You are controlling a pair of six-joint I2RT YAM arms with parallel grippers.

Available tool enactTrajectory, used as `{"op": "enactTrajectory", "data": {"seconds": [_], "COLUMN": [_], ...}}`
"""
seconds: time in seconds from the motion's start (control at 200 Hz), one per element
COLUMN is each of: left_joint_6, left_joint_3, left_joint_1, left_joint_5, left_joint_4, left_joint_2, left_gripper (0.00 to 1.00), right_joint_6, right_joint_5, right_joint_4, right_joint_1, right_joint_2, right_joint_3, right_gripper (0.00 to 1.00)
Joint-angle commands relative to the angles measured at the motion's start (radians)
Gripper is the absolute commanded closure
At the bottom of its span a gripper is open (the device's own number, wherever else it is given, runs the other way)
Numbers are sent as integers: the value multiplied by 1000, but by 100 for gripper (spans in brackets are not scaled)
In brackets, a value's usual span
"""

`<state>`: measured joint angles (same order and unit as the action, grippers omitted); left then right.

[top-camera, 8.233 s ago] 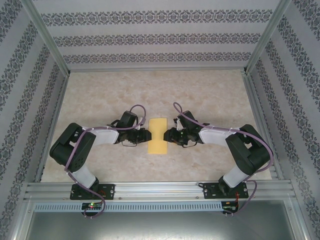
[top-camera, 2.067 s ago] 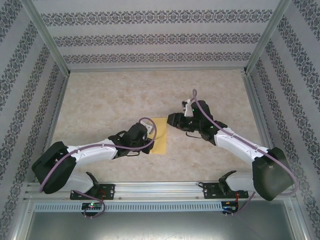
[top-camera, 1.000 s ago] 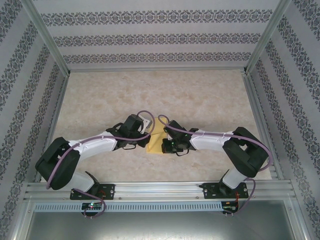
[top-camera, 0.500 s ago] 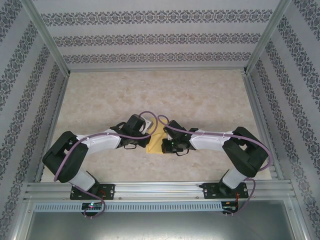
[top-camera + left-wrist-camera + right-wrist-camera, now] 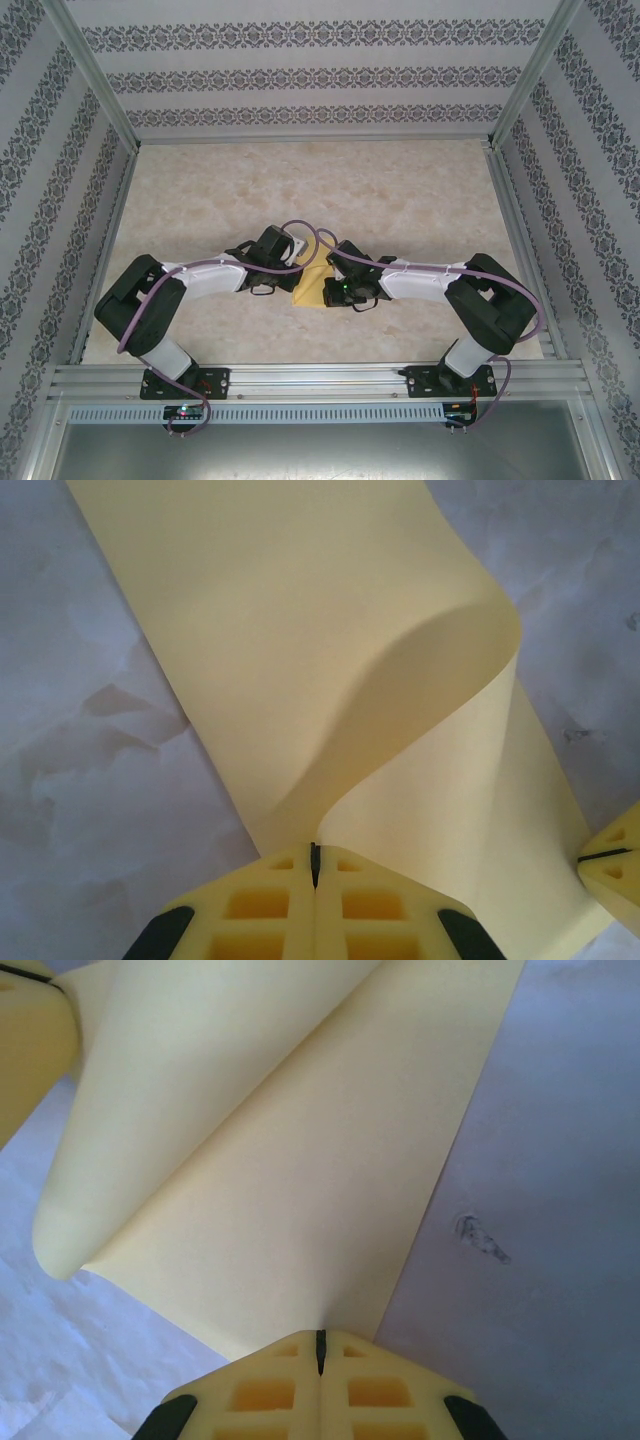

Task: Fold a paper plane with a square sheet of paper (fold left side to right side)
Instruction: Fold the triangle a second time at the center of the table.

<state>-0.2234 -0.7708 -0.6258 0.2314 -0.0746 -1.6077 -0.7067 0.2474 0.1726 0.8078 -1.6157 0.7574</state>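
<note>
Top external is showing the paper [image 5: 312,288] at the centre of the table [image 5: 200,200], no longer lying flat as seconds ago: the left gripper [image 5: 313,863], jaws pinched shut on its edge, is curling it over toward the right gripper [image 5: 320,1345], likewise clamped on the paper, so the fold is getting underway

A lab-style robot test booth. Aluminium rails [image 5: 300,380] frame the bottom edge. Patterned wallpaper panels [image 5: 300,75] enclose a marbled tabletop [image 5: 200,190].
</note>
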Motion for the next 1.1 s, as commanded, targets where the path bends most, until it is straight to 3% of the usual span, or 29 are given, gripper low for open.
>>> {"op": "enactTrajectory", "data": {"seconds": [0.0, 1.099], "left_joint_6": [28, 44], "left_joint_3": [-24, -53], "left_joint_1": [17, 21], "left_joint_5": [-11, -35], "left_joint_4": [-4, -24], "left_joint_2": [-12, -57], "left_gripper": [100, 100], "right_joint_6": [18, 23], "right_joint_5": [-20, -28], "right_joint_4": [67, 84], "right_joint_1": [12, 11], "right_joint_2": [-16, -23], "right_joint_3": [1, 6], "right_gripper": [100, 100]}}
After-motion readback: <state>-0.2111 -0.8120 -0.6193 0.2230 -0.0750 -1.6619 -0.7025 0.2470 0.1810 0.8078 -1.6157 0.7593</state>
